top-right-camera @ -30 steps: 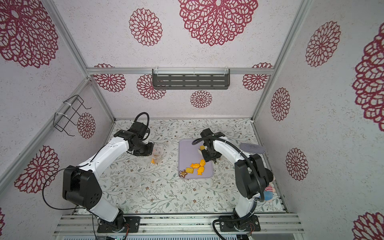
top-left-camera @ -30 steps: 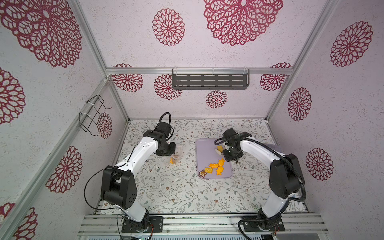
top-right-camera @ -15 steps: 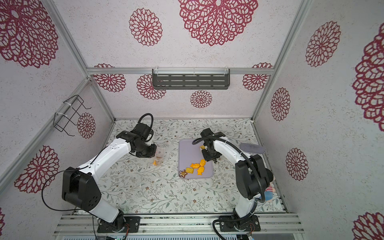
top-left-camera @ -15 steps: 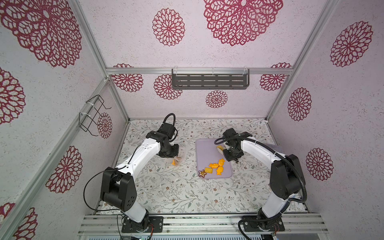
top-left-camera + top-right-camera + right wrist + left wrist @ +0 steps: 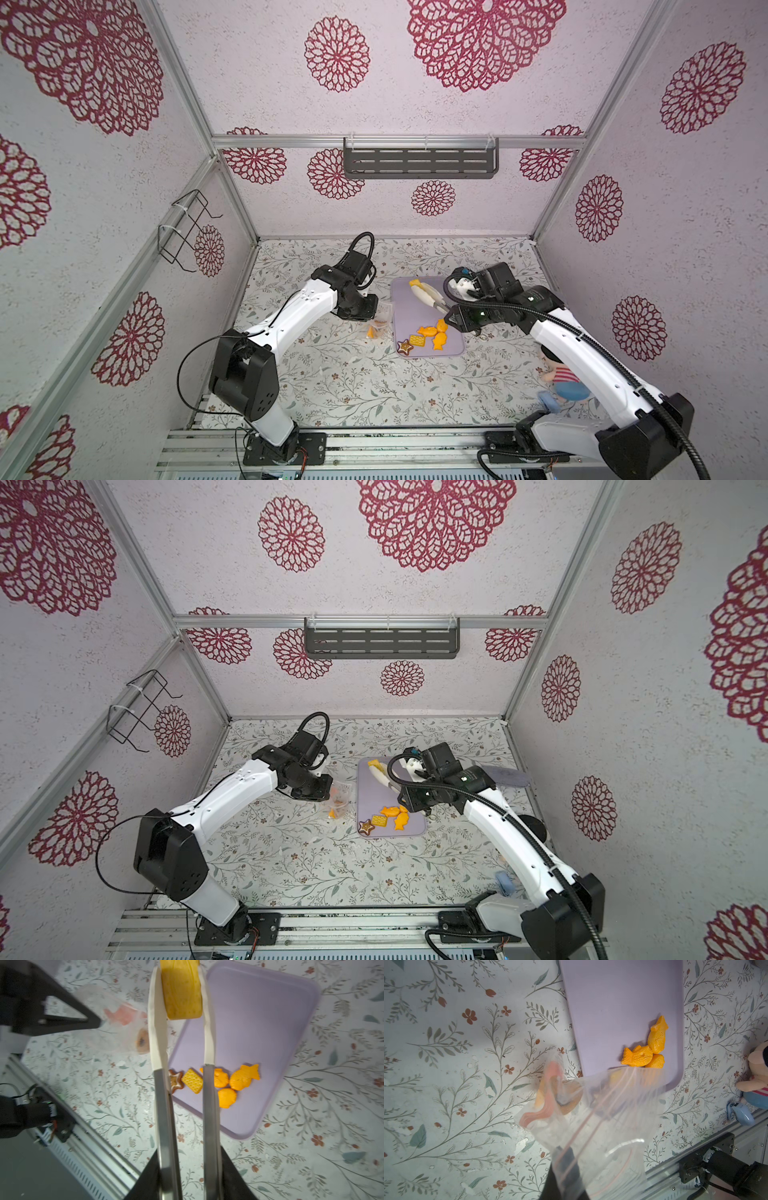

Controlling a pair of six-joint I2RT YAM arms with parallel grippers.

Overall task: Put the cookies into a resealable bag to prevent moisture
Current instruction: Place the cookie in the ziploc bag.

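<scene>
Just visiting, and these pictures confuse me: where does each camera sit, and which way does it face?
Top views: high at the booth's front, looking down on left arm, right arm, tray, resealable bag.
Left wrist: on the left arm, looking down through the bag; a dark tip of the left gripper shows.
Right wrist: on the right arm, looking along the tongs in the right gripper, a yellow cookie at their tips.
Shared: orange cookies on the tray.
</scene>
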